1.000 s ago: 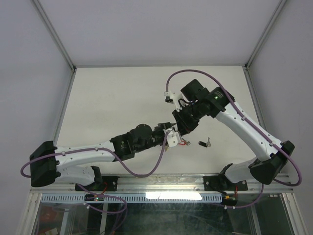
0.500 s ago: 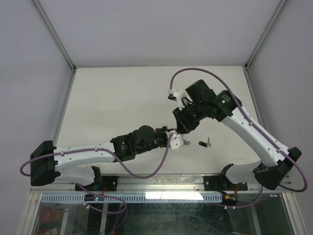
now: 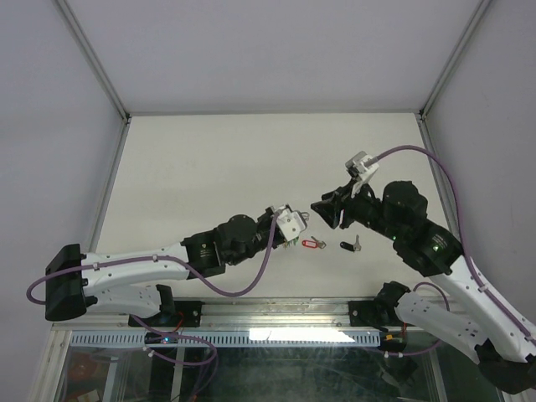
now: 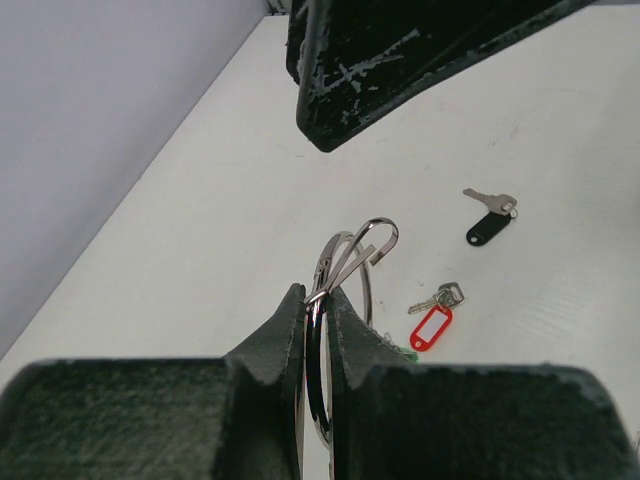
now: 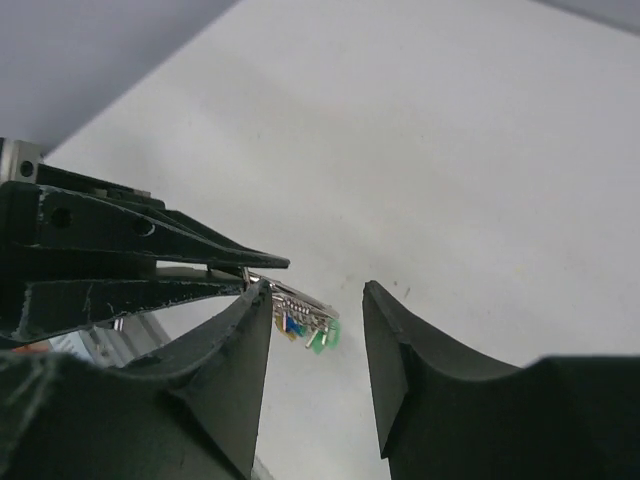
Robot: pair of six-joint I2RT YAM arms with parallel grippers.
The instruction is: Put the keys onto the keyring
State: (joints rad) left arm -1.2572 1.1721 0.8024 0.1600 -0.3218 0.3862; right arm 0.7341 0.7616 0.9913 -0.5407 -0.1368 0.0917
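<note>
Right arm has swung back to the right since a sec ago. We now see the right gripper (image 3: 318, 207) apart from the left gripper (image 3: 295, 221).

Top view: left gripper is clamped on the keyring (image 3: 306, 216), though the wire is too thin to read well. Red-tag key (image 3: 314, 244) and black-tag key (image 3: 350, 245) lie near each other on the table (image 3: 193, 167), just below both grippers.

Left wrist: the ring's lower part is hidden btw the pads and its loop sticks out past the tips. One dark right finger is cut off at the top edge.

Right wrist: jaws stand apart w/ nothing gripped. Beyond the gap a bunch of tagged keys (image 5: 305, 325) hangs under the left gripper, blurry; we make out blue and green only.
</note>
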